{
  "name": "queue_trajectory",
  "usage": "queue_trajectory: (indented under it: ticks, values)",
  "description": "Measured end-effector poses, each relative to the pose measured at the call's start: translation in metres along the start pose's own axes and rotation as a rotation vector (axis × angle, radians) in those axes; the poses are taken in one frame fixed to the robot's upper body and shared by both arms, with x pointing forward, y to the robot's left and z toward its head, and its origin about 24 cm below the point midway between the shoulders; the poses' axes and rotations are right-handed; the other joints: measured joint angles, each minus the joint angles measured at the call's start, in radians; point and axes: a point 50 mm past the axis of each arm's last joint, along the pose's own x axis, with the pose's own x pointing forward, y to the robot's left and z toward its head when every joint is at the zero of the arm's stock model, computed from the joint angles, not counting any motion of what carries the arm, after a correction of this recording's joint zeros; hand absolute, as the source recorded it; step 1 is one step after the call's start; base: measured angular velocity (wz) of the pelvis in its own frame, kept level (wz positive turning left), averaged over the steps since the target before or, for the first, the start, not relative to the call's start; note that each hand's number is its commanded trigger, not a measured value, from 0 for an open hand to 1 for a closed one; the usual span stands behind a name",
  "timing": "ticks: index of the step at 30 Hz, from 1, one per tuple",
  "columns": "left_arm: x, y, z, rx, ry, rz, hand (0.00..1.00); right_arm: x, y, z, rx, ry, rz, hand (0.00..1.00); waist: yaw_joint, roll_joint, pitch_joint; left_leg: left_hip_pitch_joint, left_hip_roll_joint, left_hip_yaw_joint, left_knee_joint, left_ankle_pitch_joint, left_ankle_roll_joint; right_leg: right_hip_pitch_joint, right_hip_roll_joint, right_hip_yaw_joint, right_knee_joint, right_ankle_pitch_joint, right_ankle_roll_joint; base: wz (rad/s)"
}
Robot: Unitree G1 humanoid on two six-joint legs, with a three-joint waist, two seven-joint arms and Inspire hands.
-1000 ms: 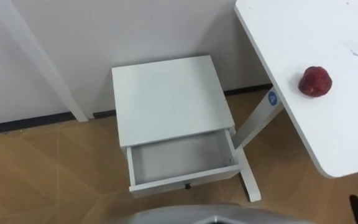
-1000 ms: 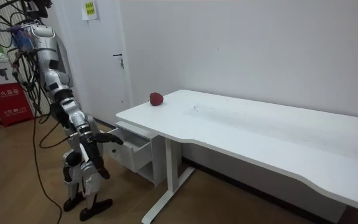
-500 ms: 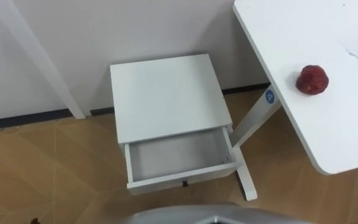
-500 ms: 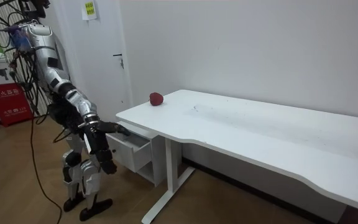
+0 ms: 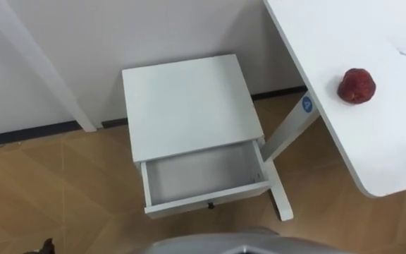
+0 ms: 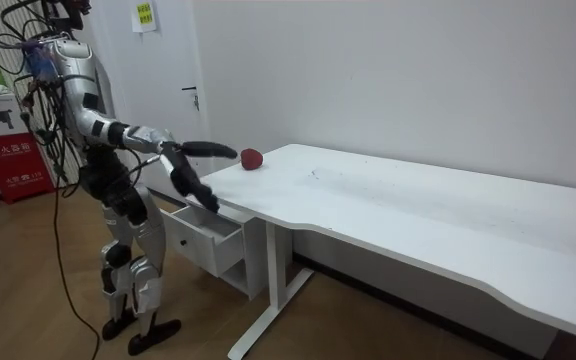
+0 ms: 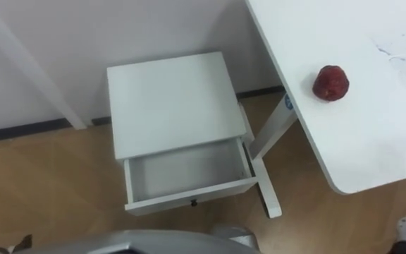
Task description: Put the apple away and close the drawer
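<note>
With fingers apart, the robot hand [image 6: 213,150] is hovering near the apple [image 6: 252,158] on the worktop [image 6: 388,195], needing a gentle, wrapping grasp.

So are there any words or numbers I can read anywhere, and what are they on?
None can be read.
Blue round sticker on the desk leg: too small.
Yellow-green sign on the wall: too blurred.
Red box with white print, room view's left edge: too blurred.

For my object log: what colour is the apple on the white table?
The round apple is dark red, clearest in the left eye view.
</note>
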Motion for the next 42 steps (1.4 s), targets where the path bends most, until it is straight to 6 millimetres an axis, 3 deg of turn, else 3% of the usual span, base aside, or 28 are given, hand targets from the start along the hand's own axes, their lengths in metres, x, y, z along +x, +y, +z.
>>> queue_trajectory:
  ticks: [10, 14, 18, 28, 42]
  values:
    - [0.0, -0.006, 0.004, 0.023, -0.014, -0.063, 0.0, -0.022, 0.049, 0.028, -0.091, -0.209, 0.246, 0.0, 0.051, -0.007, -0.0015, -0.015, 0.0, 0.004, 0.002, 0.0, 0.0, -0.023, 0.006, -0.001, 0.005, 0.0, -0.001, 0.0]
    - [-0.001, -0.005, 0.0, 0.026, -0.008, -0.065, 0.0, -0.033, 0.062, 0.037, -0.113, -0.287, 0.367, 0.0, 0.051, -0.009, -0.0029, -0.016, 0.002, -0.004, 0.002, 0.0, 0.0, -0.017, 0.007, -0.008, -0.004, 0.001, -0.001, 0.05]
    - [-0.001, -0.006, 0.001, 0.033, -0.015, -0.074, 0.0, -0.041, 0.072, 0.034, -0.153, -0.308, 0.452, 0.0, 0.056, -0.02, 0.0009, -0.018, 0.004, -0.004, 0.002, 0.0, 0.0, -0.014, 0.0, -0.021, -0.005, 0.001, -0.001, 0.05]
    - [-0.001, -0.006, 0.002, 0.091, -0.022, -0.06, 0.0, -0.064, 0.091, 0.01, -0.295, -0.263, 0.712, 0.0, 0.071, -0.03, -0.0001, -0.018, 0.002, -0.008, 0.005, 0.0, 0.0, -0.006, -0.006, -0.032, -0.004, 0.001, 0.0, 0.01]
    - [-0.001, -0.004, 0.0, 0.093, -0.011, -0.053, 0.0, -0.062, 0.099, 0.001, -0.365, -0.21, 0.846, 0.0, 0.07, -0.043, -0.0011, -0.017, 0.002, -0.017, 0.005, 0.001, 0.001, 0.002, -0.007, -0.039, -0.007, 0.001, -0.001, 0.02]
